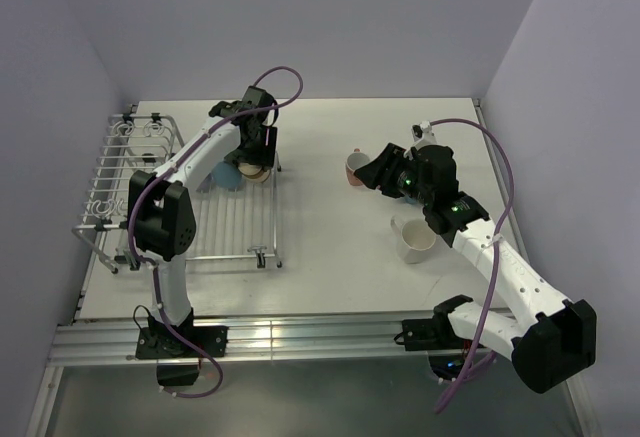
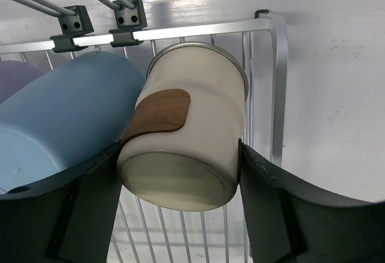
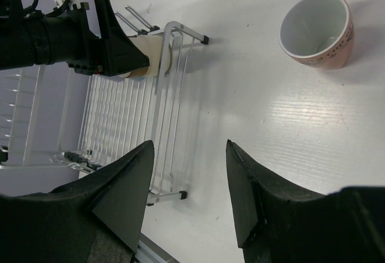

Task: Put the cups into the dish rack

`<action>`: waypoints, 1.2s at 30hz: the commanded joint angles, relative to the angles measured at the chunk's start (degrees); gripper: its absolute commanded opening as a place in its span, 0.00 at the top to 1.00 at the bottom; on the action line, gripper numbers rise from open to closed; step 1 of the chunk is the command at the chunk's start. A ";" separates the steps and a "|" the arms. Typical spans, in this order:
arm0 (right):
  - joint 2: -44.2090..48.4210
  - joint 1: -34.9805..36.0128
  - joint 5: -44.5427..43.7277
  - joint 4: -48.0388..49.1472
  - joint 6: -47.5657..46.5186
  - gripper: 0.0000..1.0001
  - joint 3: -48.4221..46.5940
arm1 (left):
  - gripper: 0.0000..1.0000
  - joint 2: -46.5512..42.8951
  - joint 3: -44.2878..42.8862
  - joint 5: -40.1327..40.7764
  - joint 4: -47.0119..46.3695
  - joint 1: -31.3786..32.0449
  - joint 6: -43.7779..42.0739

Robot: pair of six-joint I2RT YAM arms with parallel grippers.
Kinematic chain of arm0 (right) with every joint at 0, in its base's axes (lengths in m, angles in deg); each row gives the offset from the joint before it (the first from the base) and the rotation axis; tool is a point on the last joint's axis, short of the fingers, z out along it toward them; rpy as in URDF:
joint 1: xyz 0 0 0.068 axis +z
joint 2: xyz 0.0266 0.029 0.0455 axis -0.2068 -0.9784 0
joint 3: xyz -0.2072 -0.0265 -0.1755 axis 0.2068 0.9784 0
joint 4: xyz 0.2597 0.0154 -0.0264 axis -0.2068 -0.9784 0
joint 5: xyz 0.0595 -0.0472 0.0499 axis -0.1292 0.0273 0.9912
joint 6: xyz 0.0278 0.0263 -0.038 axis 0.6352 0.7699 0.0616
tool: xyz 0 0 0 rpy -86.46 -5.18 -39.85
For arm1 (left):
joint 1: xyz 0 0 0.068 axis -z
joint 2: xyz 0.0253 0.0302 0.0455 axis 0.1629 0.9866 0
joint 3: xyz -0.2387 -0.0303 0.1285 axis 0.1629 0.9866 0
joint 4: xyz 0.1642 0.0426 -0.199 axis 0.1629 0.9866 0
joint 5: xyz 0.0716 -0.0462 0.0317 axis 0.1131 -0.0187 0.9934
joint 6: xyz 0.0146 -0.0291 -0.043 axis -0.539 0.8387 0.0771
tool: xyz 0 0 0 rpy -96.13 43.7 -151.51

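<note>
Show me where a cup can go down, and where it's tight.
Bare table lies between the dish rack and the salmon mug. The rack's near right part is bare wire. Crowded: its far right corner, where the left gripper holds a cream cup beside the blue cup.

Left pincer (image 2: 177, 167): boxed in. Blue cup (image 2: 60, 118) presses against the cream cup (image 2: 192, 124) it grips, tight on its left. Dish rack (image 2: 278, 82) end rail is straight ahead, side rail just right, with bare tabletop (image 2: 337, 94) beyond that rail. Right pincer (image 3: 187, 179): clear tabletop below and ahead. Pink mug (image 3: 316, 31) sits ahead-right, well apart; rack corner ahead-left.
</note>
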 commanded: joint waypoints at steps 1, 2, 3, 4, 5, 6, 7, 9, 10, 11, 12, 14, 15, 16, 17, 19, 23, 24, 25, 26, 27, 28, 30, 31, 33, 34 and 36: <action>-0.52 -0.21 0.23 2.30 -0.73 0.41 -0.96 | 0.26 -0.16 0.67 1.11 -1.03 -0.10 -0.82; -0.52 -0.21 0.32 2.38 -0.73 0.42 -0.88 | 0.25 -0.33 0.76 1.11 -1.21 -0.10 -0.82; -0.52 -0.21 0.32 2.38 -0.64 0.42 -0.88 | 0.25 -0.42 0.67 1.11 -1.38 -0.10 -0.73; -0.61 -0.21 0.23 2.38 -0.64 0.42 -0.79 | 0.25 -0.51 0.85 0.94 -1.47 -0.10 -0.82; -0.52 -0.21 0.23 2.38 -0.64 0.42 -0.70 | 0.24 -0.60 0.76 0.85 -1.47 -0.02 -0.82; -0.52 -0.21 0.23 2.47 -0.64 0.42 -0.70 | 0.24 -0.60 0.76 1.02 -1.47 -0.10 -0.82; -0.52 -0.21 0.23 2.47 -0.64 0.42 -0.61 | 0.24 -0.68 0.76 1.02 -1.56 -0.02 -0.91; -0.70 -0.21 0.14 2.47 -0.64 0.42 -0.61 | 0.23 -0.77 0.76 1.37 -1.65 -0.01 -0.91; -0.70 -0.21 0.23 2.47 -0.72 0.42 -0.61 | 0.22 -0.77 0.76 1.46 -1.65 -0.01 -0.91; -0.87 -0.21 0.14 2.56 -0.73 0.42 -0.53 | 0.21 -0.77 0.67 1.64 -1.65 0.16 -0.91; -0.96 -0.21 0.23 2.65 -0.73 0.42 -0.53 | 0.21 -0.86 0.76 1.81 -1.74 0.25 -0.99; -0.96 -0.21 0.23 2.65 -0.72 0.42 -0.53 | 0.19 -1.03 0.76 1.99 -1.91 0.42 -0.99; -0.96 -0.21 0.23 2.65 -0.73 0.41 -0.53 | 0.19 -1.12 0.76 2.08 -1.91 0.42 -0.99; -0.96 -0.21 0.23 2.74 -0.64 0.42 -0.53 | 0.18 -1.21 0.67 2.25 -2.00 0.51 -0.99; -1.14 -0.21 0.23 2.74 -0.72 0.42 -0.44 | 0.18 -1.21 0.67 2.34 -1.91 0.51 -1.08; -1.14 -0.12 0.23 2.74 -0.64 0.42 -0.44 | 0.18 -1.30 0.50 2.52 -1.91 0.51 -0.99; -1.05 -0.21 -0.03 2.47 -0.90 0.42 -0.61 | 0.18 -2.00 0.15 2.34 -2.35 0.69 -0.82; -1.14 -0.21 -0.21 2.30 -0.99 0.42 -0.61 | 0.18 -2.44 -0.11 2.26 -2.44 0.69 -0.82; -1.05 -0.21 -0.47 2.30 -0.99 0.41 -0.61 | 0.18 -2.70 -0.55 2.17 -2.44 0.78 -0.82; -1.14 -0.12 -0.47 2.30 -1.08 0.42 -0.70 | 0.18 -2.88 -0.99 2.17 -2.53 0.86 -0.82; -1.23 -0.12 -0.65 2.04 -1.16 0.42 -0.70 | 0.18 -3.40 -1.34 2.25 -2.61 0.95 -0.82; -1.31 -0.12 -1.00 1.95 -1.25 0.42 -0.88 | 0.18 -3.67 -2.04 2.25 -2.79 1.13 -0.91; -1.49 0.06 -1.35 1.51 -1.51 0.41 -0.88 | 0.18 -4.55 -2.92 1.99 -2.88 1.39 -1.08; -1.49 0.06 -1.70 1.33 -1.60 0.42 -0.96 | 0.18 -4.73 -4.06 1.90 -2.88 1.48 -1.17; -1.67 0.32 -2.58 0.81 -1.96 0.42 -1.23 | 0.18 -5.51 -4.95 2.17 -2.62 1.74 -1.17; -1.84 0.32 -2.93 0.54 -2.13 0.42 -1.40 | 0.18 -5.87 -5.82 2.34 -2.27 1.74 -1.17; -1.93 0.41 -3.63 0.02 -2.48 0.42 -1.58 | 0.17 -7.00 -6.79 3.13 -2.18 1.92 -1.17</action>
